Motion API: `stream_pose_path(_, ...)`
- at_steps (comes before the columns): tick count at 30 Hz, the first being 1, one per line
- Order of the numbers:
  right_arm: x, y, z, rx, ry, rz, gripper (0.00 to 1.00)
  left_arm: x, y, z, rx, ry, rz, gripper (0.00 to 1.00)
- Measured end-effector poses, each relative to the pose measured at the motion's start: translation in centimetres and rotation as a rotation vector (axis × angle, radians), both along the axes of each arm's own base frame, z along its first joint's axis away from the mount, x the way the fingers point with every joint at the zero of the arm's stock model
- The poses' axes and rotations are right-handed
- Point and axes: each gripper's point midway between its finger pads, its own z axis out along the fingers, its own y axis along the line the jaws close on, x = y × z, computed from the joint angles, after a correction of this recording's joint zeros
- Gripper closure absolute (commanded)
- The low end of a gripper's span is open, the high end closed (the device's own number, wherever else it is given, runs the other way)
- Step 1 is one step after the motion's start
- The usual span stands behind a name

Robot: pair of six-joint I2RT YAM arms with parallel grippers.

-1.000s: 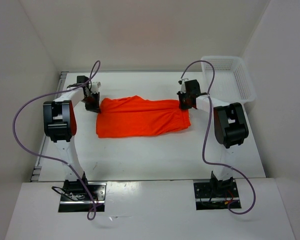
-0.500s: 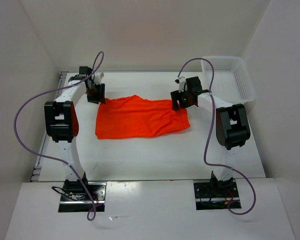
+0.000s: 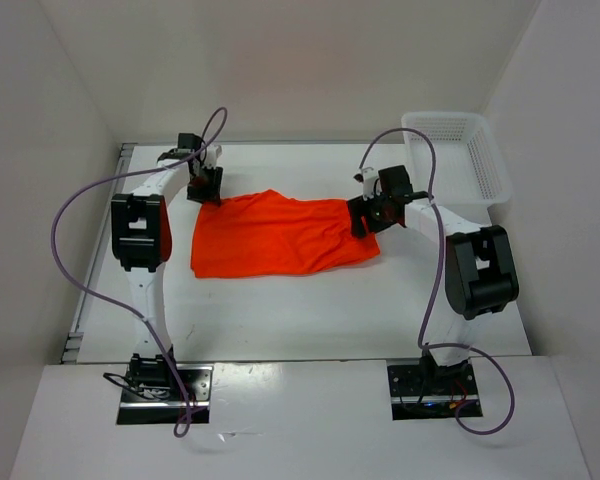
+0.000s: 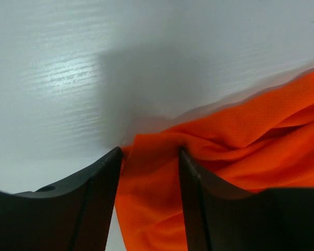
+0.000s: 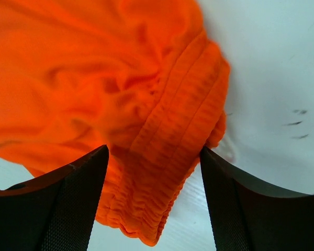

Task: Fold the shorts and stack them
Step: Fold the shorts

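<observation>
Left gripper (image 4: 149, 150): jaws partly apart, straddling a raised fold at the far-left corner of the shorts (image 3: 280, 235), with cloth touching both fingers (image 4: 102, 198). Right gripper (image 5: 153, 149): jaws wide apart, straddling the gathered waistband at the right end of the shorts, with nothing clamped. Shorts: spread flat across the middle of the worktop (image 3: 300, 310), nearer its far edge, well apart from the white basket (image 3: 492, 172) at the far-right corner.
</observation>
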Motion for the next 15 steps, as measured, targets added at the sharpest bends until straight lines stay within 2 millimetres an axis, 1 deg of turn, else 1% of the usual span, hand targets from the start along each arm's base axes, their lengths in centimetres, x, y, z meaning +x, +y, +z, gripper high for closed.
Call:
stream_pose_path(3,-1.9,-0.2,-1.7,-0.006,0.064,0.013,0.22,0.5,-0.3,0.1,0.005,-0.02,-0.002,0.44)
stream_pose_path(5,-3.1,-0.3,-2.7,-0.005,0.102,0.014,0.22,0.6,-0.4,0.0,-0.003,-0.024,-0.004,0.5)
stream_pose_path(6,-3.7,-0.3,-3.2,-0.003,0.12,0.015,0.22,0.7,-0.5,0.0,-0.007,-0.028,-0.005,0.55)
stream_pose_path(7,-4.2,-0.3,-3.6,0.0,0.135,0.016,0.22,0.8,-0.5,0.0,-0.009,-0.033,-0.008,0.69)
stream_pose_path(8,-4.6,-0.2,-3.9,0.008,0.149,0.017,0.22,0.8,-0.6,-0.1,-0.01,-0.035,-0.012,0.77)
stream_pose_path(9,-5.1,-0.1,-4.2,0.018,0.165,0.02,0.3,0.8,-0.7,-0.2,-0.017,-0.037,-0.012,0.91)
stream_pose_path(10,-5.1,0.0,-4.2,0.022,0.168,0.017,0.36,0.9,-0.7,-0.2,-0.02,-0.039,-0.011,0.97)
stream_pose_path(11,-5.1,0.0,-4.2,0.027,0.17,0.011,0.44,0.9,-0.8,-0.3,-0.019,-0.042,-0.012,1.0)
stream_pose_path(12,-5.1,0.0,-4.2,0.032,0.172,-0.001,0.62,1.0,-0.6,-0.3,-0.016,-0.047,-0.009,1.0)
stream_pose_path(15,-4.9,-0.1,-4.3,0.037,0.174,-0.045,0.86,1.0,-0.1,-0.2,-0.004,-0.058,0.004,1.0)
